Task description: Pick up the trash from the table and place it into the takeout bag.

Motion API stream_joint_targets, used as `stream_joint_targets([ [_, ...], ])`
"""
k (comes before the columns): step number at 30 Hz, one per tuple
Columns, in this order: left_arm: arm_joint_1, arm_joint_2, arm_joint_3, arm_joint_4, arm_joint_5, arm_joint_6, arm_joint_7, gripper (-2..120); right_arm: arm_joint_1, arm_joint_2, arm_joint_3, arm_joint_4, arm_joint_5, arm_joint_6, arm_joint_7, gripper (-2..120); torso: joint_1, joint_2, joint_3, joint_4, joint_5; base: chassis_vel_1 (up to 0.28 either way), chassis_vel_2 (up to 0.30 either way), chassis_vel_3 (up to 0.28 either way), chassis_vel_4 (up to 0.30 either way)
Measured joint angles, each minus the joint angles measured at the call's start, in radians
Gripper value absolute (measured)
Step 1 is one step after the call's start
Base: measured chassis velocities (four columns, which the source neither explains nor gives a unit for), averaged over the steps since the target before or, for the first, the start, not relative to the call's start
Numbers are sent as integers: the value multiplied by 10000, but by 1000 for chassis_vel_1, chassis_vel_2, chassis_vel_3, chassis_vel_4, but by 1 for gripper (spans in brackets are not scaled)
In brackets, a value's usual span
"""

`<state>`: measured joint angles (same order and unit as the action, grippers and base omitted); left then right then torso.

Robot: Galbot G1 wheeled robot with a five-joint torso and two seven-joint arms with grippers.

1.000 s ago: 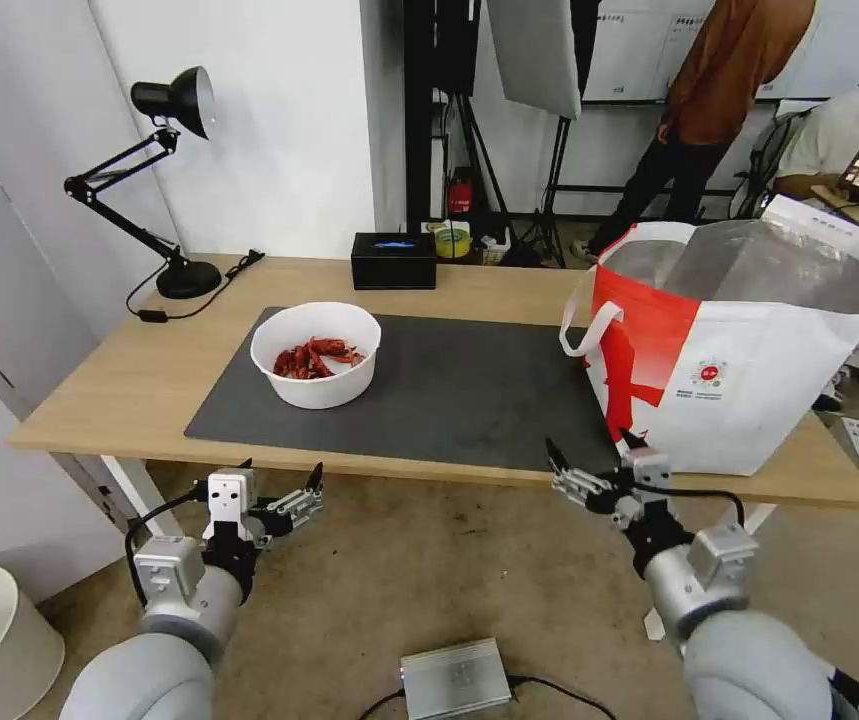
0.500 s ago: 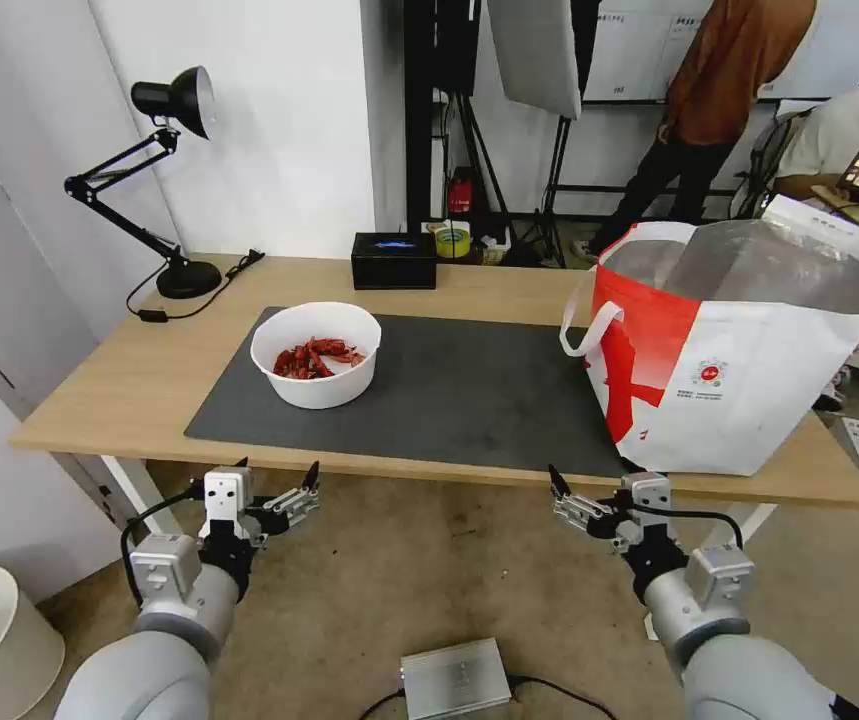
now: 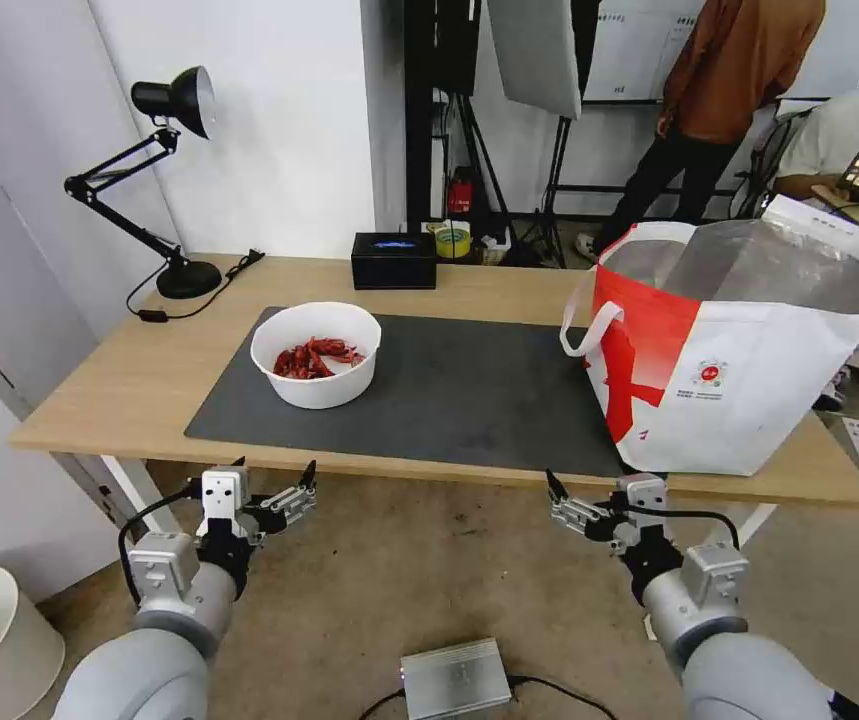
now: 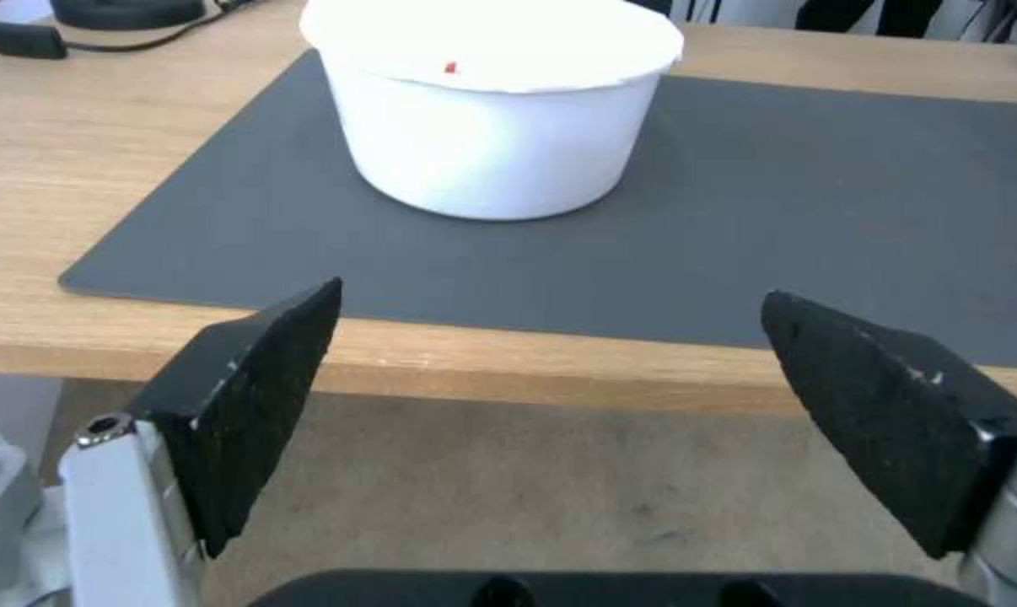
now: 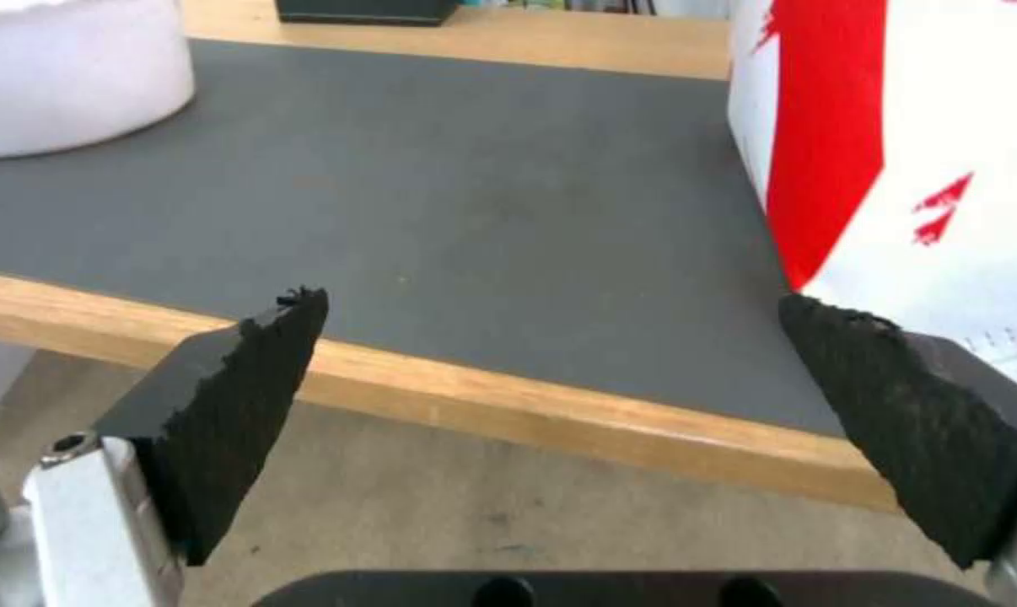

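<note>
Trash on the desk (image 3: 139, 385) consists of one white bowl (image 3: 316, 354) holding red crayfish shells; it stands on the left part of the dark grey mat (image 3: 449, 390). In the head view the takeout bag (image 3: 739, 350) stands upright on the right end of the desk, mouth open, silver lining exposed; its far right edge is cut off by the frame. A black box (image 3: 394, 260) sits at the back edge of the desk and a black desk lamp (image 3: 164, 180) at the back left corner. The left gripper (image 3: 274, 485) and the right gripper (image 3: 589, 490) both are held just off the front edge of the desk, over the brown floor, fingers spread and holding nothing. A grey metal unit (image 3: 454, 678) lies on the floor between the arms.

In the left wrist view the left gripper (image 4: 548, 354) has its fingers (image 4: 255, 396) wide apart, with the bowl (image 4: 492, 110) beyond them on the mat (image 4: 756, 211). The bowl's contents are hidden by its wall (one red speck shows at the rim).

In the right wrist view the right gripper (image 5: 548, 362) is likewise released, fingers (image 5: 228, 405) apart. The takeout bag (image 5: 902, 152) is cut off at the frame edge, and the bowl (image 5: 70, 76) is partly cut off at the opposite corner.
</note>
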<state>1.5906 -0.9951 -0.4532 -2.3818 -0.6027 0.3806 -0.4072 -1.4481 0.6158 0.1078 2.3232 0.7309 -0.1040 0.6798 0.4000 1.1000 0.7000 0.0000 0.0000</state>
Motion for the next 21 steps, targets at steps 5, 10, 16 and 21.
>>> stream_joint_targets([
  [5, -55, 19, 26, 39, -14, 1, -2, 100, -128, 117, -45, -79, -335, -132, 92, 100, 0, 0, 0, 0, 0, 0, 0, 0, 0],
  [10, -150, 37, 80, 93, -39, 1, -4, 100, -140, 123, -46, -86, -372, -152, 102, 100, 0, 0, 0, 0, 0, 0, 0, 0, 0],
  [16, -609, 227, 10, 168, -687, 72, -399, 100, -139, 123, -47, -88, -374, -153, 103, 100, 0, 0, 0, 1, -2, 0, 0, 0, 0],
  [21, -1122, 665, -377, 244, -1830, 200, -744, 100, -138, 122, -47, -88, -374, -152, 103, 100, 0, -1, 0, 0, -2, 0, 0, 0, 0],
])
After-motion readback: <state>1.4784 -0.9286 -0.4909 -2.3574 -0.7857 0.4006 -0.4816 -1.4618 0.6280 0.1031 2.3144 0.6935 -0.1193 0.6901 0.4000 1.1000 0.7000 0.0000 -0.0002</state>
